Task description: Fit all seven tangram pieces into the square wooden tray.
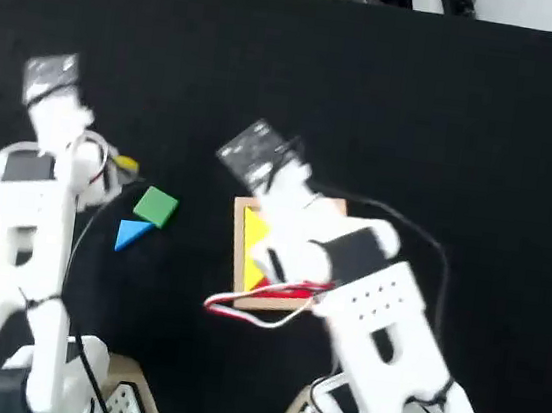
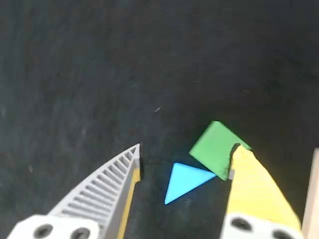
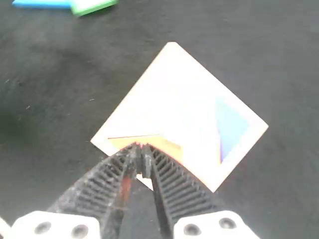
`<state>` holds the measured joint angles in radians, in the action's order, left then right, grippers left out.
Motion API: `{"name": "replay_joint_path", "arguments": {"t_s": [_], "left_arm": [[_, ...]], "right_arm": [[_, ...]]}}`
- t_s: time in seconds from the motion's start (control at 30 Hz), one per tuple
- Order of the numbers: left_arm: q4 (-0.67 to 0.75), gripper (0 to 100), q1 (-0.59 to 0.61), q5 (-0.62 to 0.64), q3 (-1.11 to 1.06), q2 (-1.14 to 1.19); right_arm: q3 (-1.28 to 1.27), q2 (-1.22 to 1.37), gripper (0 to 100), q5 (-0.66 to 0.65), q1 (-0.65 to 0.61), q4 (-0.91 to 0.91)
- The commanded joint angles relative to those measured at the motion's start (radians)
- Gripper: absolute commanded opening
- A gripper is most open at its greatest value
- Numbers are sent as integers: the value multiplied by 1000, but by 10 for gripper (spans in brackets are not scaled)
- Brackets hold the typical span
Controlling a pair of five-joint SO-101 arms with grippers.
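We find the left hand (image 2: 188, 148) released above the blue triangle (image 2: 185, 180) and green square (image 2: 214, 147) — the right hand (image 3: 142, 152), clenched, hangs over the wooden tray (image 3: 168, 50).

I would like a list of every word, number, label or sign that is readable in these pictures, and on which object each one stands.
None: no word, number or sign can be read in any view.
The wooden tray, the green square and the blue triangle show no print.
The left arm's grey plate and the right arm's grey plate show speckles too blurred to read.
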<state>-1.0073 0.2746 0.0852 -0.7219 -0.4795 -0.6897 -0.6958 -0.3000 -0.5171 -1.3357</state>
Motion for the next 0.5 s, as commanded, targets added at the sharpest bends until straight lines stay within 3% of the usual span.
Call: {"name": "replay_joint_path", "arguments": {"t_s": [0.0,0.2,0.47], "left_arm": [[94,287,65,115,-143,-141],[235,287,71,164,-260,-153],[367,287,65,163,-349,-157]], "right_arm": [[-74,-1,11,-15,-51,75],[-186,127,11,-63,-48,244],[-177,325,11,-133,91,391]]}}
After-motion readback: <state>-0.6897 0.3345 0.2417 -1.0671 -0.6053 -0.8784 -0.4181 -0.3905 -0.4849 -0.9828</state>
